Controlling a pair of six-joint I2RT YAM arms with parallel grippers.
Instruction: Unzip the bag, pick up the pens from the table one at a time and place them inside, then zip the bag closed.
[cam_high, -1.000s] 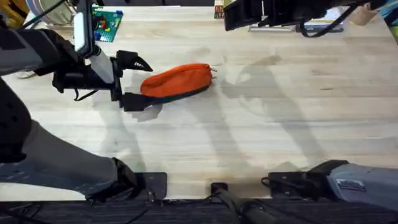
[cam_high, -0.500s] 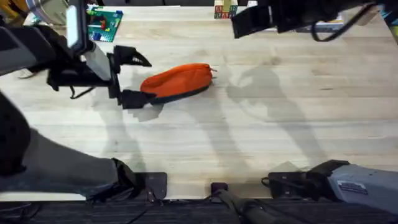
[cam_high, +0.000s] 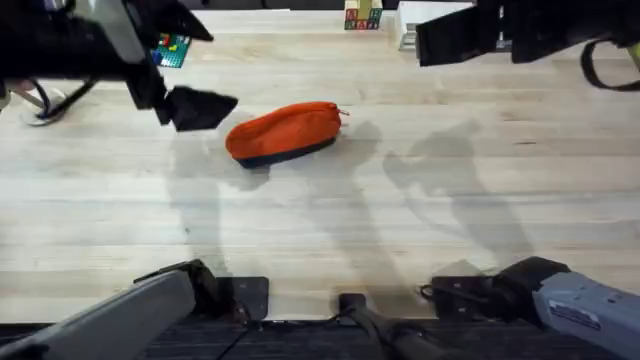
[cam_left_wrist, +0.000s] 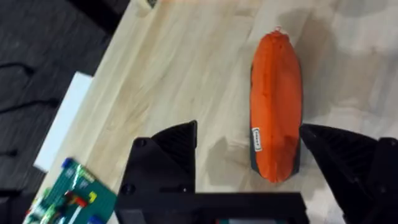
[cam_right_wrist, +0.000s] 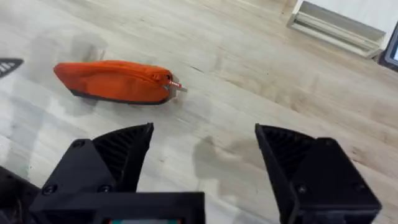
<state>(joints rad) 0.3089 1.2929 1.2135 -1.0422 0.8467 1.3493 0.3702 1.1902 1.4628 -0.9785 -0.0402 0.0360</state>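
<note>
The orange bag lies on the table left of centre, dark underside down. Its zipper looks shut, with the pull at the right end. My left gripper hovers open, high over the table to the left of the bag. In the left wrist view the bag lies below the left gripper, nearer one finger. My right gripper hangs open at the far right, well away from the bag, with nothing in the right gripper. The pens are out of view.
A green board with coloured pieces sits at the far left, beside a white cable loop. Coloured blocks and a white flat object lie along the far edge. Both arm bases stand at the near edge.
My left gripper has lifted away from the bag's left end, up and to the left. The right arm has drifted to the right. The bag has stayed put.
</note>
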